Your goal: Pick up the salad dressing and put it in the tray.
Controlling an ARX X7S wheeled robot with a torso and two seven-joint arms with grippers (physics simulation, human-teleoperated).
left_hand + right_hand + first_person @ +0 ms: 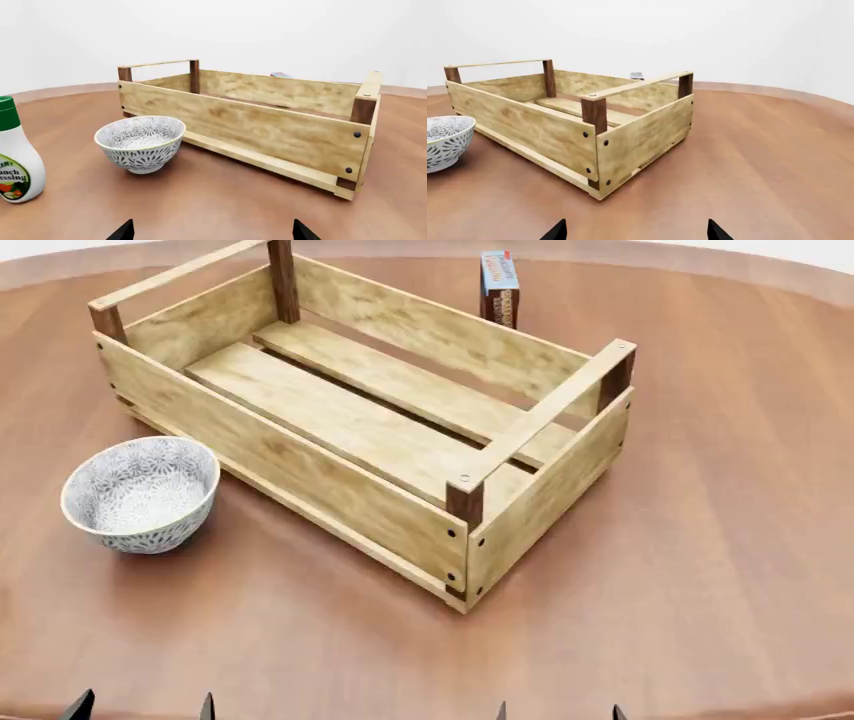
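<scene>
The salad dressing (15, 160), a white bottle with a green cap, stands upright on the table at the edge of the left wrist view, beside the bowl; the head view does not show it. The tray (360, 495) is a light-wood slatted crate with dark corner posts, lying diagonally mid-table, also seen as the tray (267, 125) and the tray (560, 130). My left gripper (142, 708) and right gripper (558, 712) sit at the near table edge, both open with nothing between the fingers. Only the fingertips (123, 231) show in the wrist views.
A white patterned bowl (140, 492) stands left of the crate, close to its long side. A blue-and-brown box (499, 285) stands upright behind the crate's far wall. The brown round table (721, 570) extends to the right.
</scene>
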